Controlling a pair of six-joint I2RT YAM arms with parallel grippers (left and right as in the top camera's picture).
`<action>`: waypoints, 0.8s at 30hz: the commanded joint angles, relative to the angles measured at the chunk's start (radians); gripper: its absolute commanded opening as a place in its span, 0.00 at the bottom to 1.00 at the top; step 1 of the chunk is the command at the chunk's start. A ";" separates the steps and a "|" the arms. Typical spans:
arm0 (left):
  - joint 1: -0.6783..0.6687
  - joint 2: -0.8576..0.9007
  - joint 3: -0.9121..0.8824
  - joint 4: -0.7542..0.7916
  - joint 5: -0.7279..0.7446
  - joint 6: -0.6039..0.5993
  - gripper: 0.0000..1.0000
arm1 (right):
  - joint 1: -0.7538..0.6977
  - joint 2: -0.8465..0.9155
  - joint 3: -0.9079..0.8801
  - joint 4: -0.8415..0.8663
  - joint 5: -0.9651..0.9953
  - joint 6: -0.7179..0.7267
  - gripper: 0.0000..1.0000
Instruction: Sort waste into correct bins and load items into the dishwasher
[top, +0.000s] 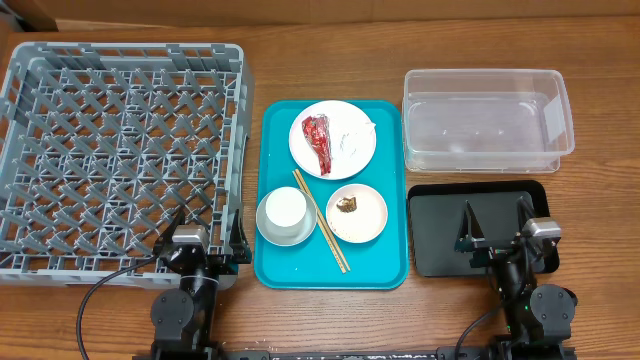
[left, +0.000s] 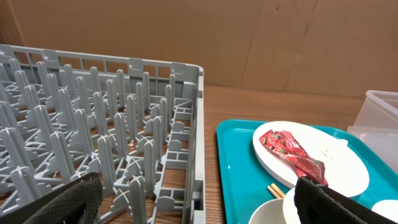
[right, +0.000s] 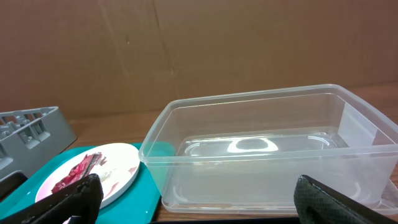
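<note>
The grey dish crate (top: 120, 48) fills the left. On the teal tray (top: 385, 260) a large white plate (top: 345, 165) holds the red wrapper (top: 318, 140) and a crumpled white tissue (top: 352, 143). A smaller plate (top: 370, 222) holds the brown scrap (top: 347, 206). A white bowl (top: 286, 232) has a small cup (top: 285, 207) in it. Chopsticks (top: 322, 222) lie between the bowl and the small plate. The clear tub (top: 480, 72) sits at right, the black tray (top: 435, 230) in front of it. My left gripper (top: 208, 235) is open over the crate's near right corner. My right gripper (top: 497, 222) is open over the black tray.
A cardboard wall stands behind the table. In the left wrist view the crate wall (left: 193, 124) and the wrapper (left: 292, 152) lie ahead of the gripper (left: 199, 199). In the right wrist view the tub (right: 261, 155) fills the space ahead of the gripper (right: 199, 196).
</note>
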 joint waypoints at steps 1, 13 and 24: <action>0.005 -0.011 -0.007 0.005 0.008 0.010 1.00 | -0.006 -0.005 -0.010 0.003 0.009 0.000 1.00; 0.005 -0.010 0.009 -0.002 0.006 -0.018 1.00 | -0.006 -0.002 0.024 -0.007 0.008 0.083 1.00; 0.006 0.296 0.386 -0.279 -0.025 0.019 1.00 | -0.006 0.277 0.347 -0.093 0.005 0.078 1.00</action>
